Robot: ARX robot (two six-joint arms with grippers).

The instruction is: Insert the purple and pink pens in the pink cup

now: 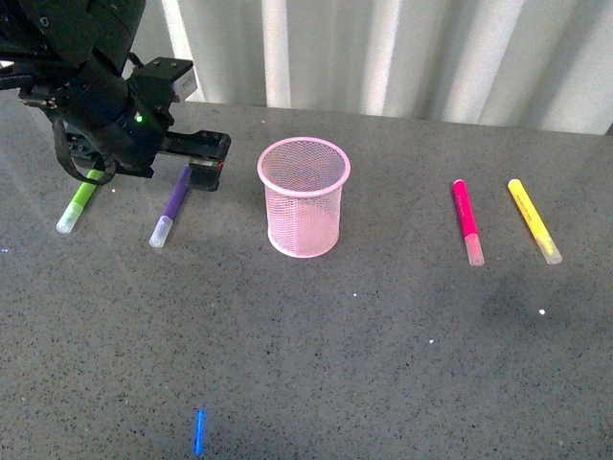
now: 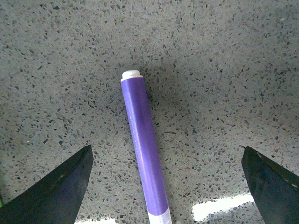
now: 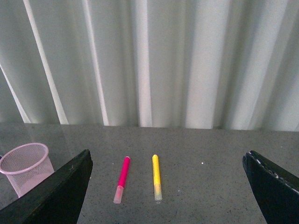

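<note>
The purple pen (image 1: pixel 172 205) lies on the grey table left of the pink mesh cup (image 1: pixel 304 195). My left gripper (image 1: pixel 196 163) hangs open just above the pen's far end. In the left wrist view the purple pen (image 2: pixel 142 149) lies between the two spread fingers (image 2: pixel 56 191), untouched. The pink pen (image 1: pixel 466 219) lies on the table right of the cup. My right gripper (image 3: pixel 168 186) is open and empty, well back from the pink pen (image 3: pixel 121 178); the cup (image 3: pixel 24 165) shows there too. The right arm is out of the front view.
A lime-green marker (image 1: pixel 79 203) lies left of the purple pen, partly under the left arm. A yellow marker (image 1: pixel 533 219) lies right of the pink pen, also in the right wrist view (image 3: pixel 156 176). A pale curtain (image 1: pixel 402 53) stands behind the table.
</note>
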